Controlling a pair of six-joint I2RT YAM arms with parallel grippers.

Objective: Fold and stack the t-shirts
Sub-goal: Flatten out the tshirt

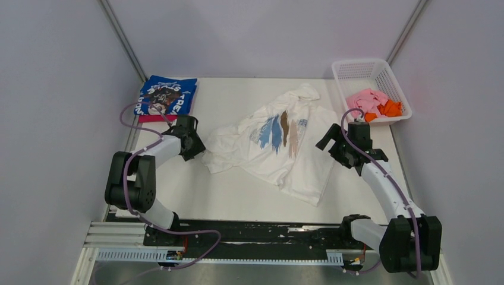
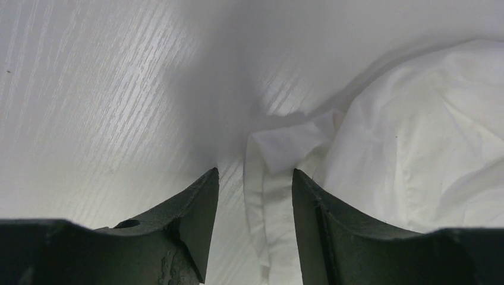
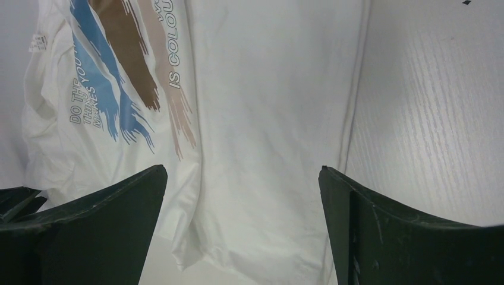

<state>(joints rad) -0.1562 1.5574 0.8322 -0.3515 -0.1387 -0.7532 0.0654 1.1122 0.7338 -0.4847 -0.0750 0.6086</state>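
Observation:
A large white t-shirt (image 1: 279, 142) with blue and tan streak print lies crumpled at the table's middle. My left gripper (image 1: 195, 142) is open at the shirt's left edge; in the left wrist view a hem of the white shirt (image 2: 279, 178) lies between the open fingers (image 2: 196, 202), ungripped. My right gripper (image 1: 330, 141) is wide open just above the shirt's right side (image 3: 267, 119). A folded blue t-shirt (image 1: 168, 95) with white lettering lies on a magenta one (image 1: 156, 118) at the far left. Pink (image 1: 367, 101) and orange (image 1: 389, 109) shirts lie in the basket.
A white plastic lattice basket (image 1: 362, 70) stands at the far right corner. Grey walls close in the table on the left, back and right. A black rail with the arm bases (image 1: 255, 233) runs along the near edge.

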